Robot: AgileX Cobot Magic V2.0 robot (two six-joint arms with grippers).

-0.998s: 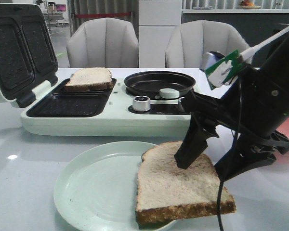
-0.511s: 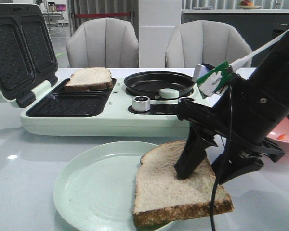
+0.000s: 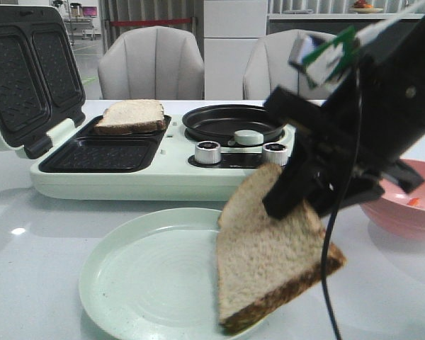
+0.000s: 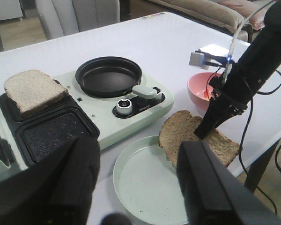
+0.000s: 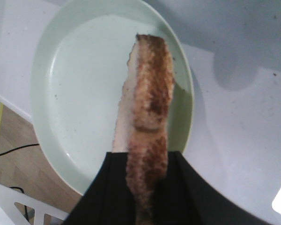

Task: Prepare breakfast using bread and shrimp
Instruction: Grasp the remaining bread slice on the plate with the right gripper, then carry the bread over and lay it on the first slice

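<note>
Two bread slices: one (image 3: 131, 115) in the sandwich maker's (image 3: 156, 177) rear tray, one (image 3: 269, 251) clamped on edge by the right end effector (image 3: 297, 195), tilted over the single green plate (image 3: 138, 276). One pink bowl (image 3: 407, 205) at right. Left end effector (image 4: 136, 187) spread apart, holding nothing.

Pale beige bread slice (image 3: 269, 255) with brown crust, mint-green plate (image 3: 142, 283), black gridded sandwich-maker plates (image 3: 103, 154), pink bowl (image 3: 407, 212).
</note>
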